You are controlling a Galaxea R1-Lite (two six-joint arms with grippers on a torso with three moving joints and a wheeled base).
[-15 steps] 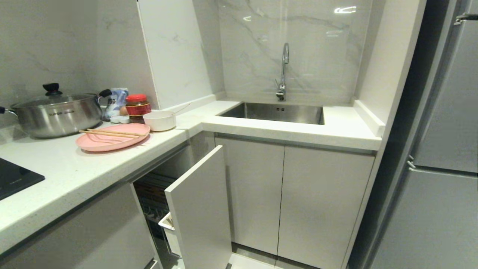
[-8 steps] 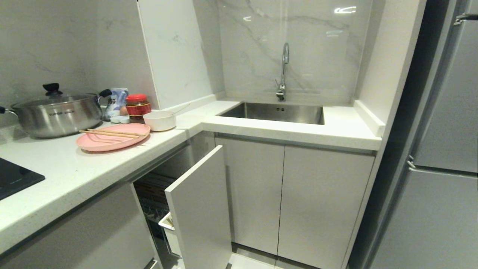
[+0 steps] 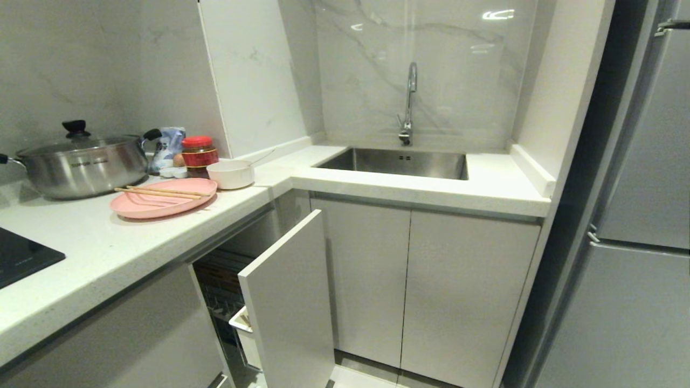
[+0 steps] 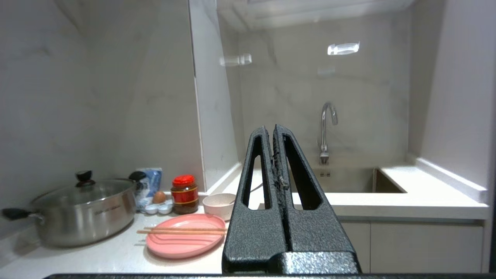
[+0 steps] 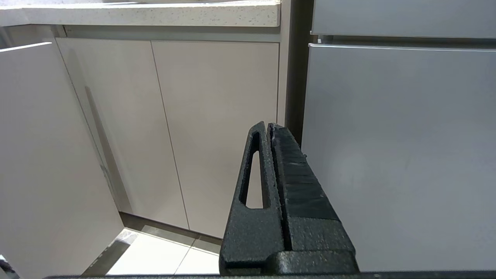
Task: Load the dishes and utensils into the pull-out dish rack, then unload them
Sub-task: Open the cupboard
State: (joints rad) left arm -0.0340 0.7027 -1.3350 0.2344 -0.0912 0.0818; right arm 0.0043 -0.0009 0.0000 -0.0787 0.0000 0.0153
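On the left counter lies a flat pink plate (image 3: 161, 198) (image 4: 185, 235) with a pair of wooden chopsticks (image 3: 161, 192) (image 4: 182, 230) across it. Behind the plate stands a cream bowl (image 3: 230, 174) (image 4: 219, 205), a thin metal handle sticking out of it. Below the counter the pull-out dish rack (image 3: 232, 302) is drawn partly out behind its white front panel (image 3: 288, 302). My left gripper (image 4: 270, 128) is shut and empty, raised to counter height and apart from the plate. My right gripper (image 5: 267, 124) is shut and empty, low by the cabinet doors. Neither arm shows in the head view.
A steel pot with a glass lid (image 3: 81, 161) stands at the far left, a black hob (image 3: 21, 258) near it. A red-lidded jar (image 3: 198, 155), a blue packet and an egg sit behind the bowl. Sink (image 3: 399, 161) and tap at centre, a grey fridge (image 3: 636, 215) to the right.
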